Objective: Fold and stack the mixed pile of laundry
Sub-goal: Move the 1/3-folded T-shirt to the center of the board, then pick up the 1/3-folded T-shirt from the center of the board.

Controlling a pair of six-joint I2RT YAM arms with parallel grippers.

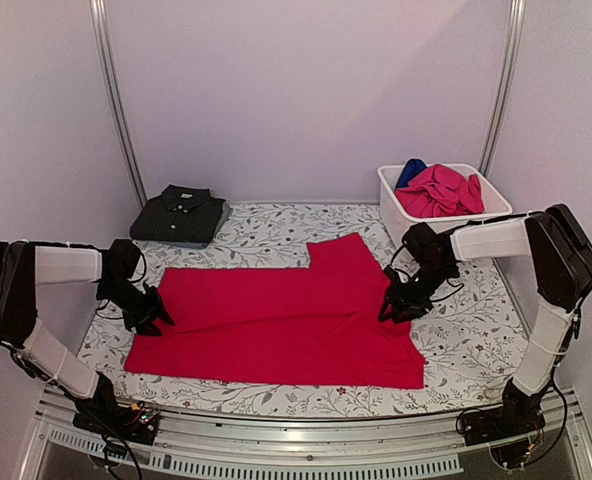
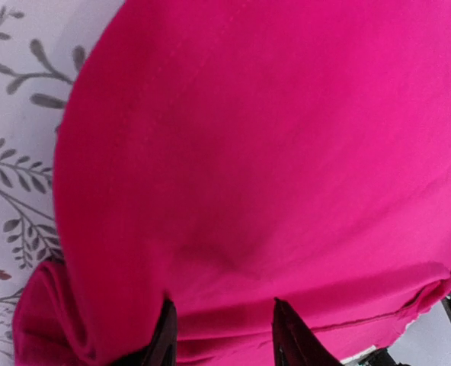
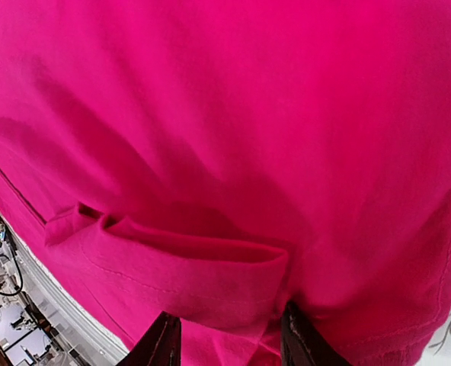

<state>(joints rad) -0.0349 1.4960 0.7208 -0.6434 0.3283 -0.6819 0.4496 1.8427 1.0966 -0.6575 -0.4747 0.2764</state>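
The left pincer point(image 2: 222, 339) and right pincer point(image 3: 225, 339) each stand just inside a side edge of the red tee point(image 1: 276, 325), whether clamped cannot be told, as it lies spread across the worktop point(image 1: 466, 335), where an uneven lift could slip one hem and skew the fold.

left arm point(image 1: 66, 265) and right arm point(image 1: 491, 240): elbows bent, forearms near level, both reaching inward toward each other. left gripper point(image 1: 148, 312) and right gripper point(image 1: 394, 306): held low, angled downward. wrist views: fingers point(image 2: 165, 335) on each side stand partly separated; clamping cannot be confirmed.
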